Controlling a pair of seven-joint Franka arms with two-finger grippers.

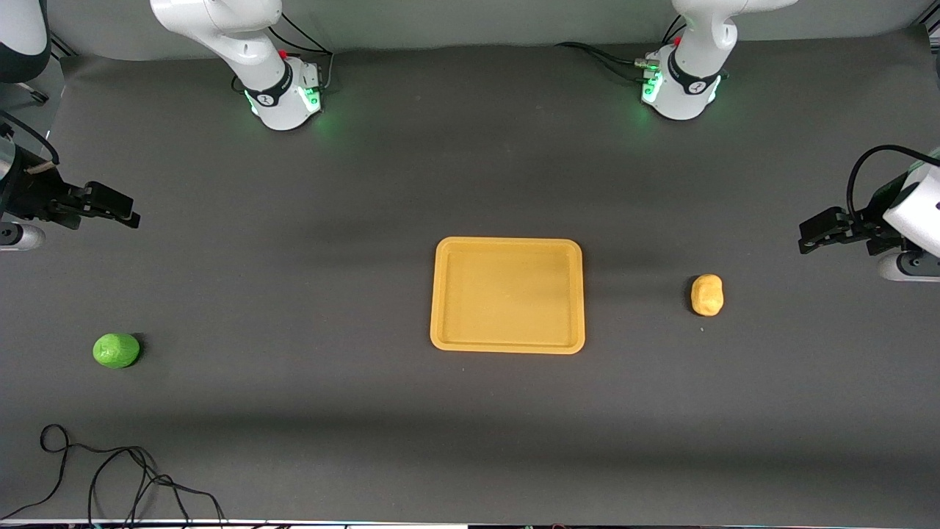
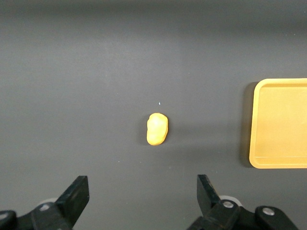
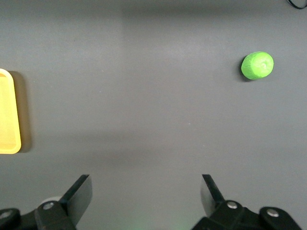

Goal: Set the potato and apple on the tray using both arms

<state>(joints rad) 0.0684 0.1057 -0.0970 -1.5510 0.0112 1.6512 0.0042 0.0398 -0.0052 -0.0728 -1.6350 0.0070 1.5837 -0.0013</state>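
Note:
The yellow-orange tray [image 1: 507,294] lies flat in the middle of the table with nothing on it. The yellow-tan potato [image 1: 707,294] lies on the table beside the tray toward the left arm's end. The green apple [image 1: 116,350] lies toward the right arm's end, a little nearer the front camera than the tray. My left gripper [image 1: 809,239] hangs open and empty above the table edge at the left arm's end; its wrist view shows the gripper [image 2: 142,191], potato [image 2: 157,129] and tray [image 2: 283,120]. My right gripper [image 1: 126,211] hangs open and empty at the right arm's end; its wrist view shows the gripper [image 3: 145,191], apple [image 3: 257,65] and tray [image 3: 7,120].
A loose black cable [image 1: 110,477] lies on the dark mat at the corner nearest the front camera, toward the right arm's end. The two arm bases [image 1: 286,99] [image 1: 679,92] stand along the table's edge farthest from the front camera.

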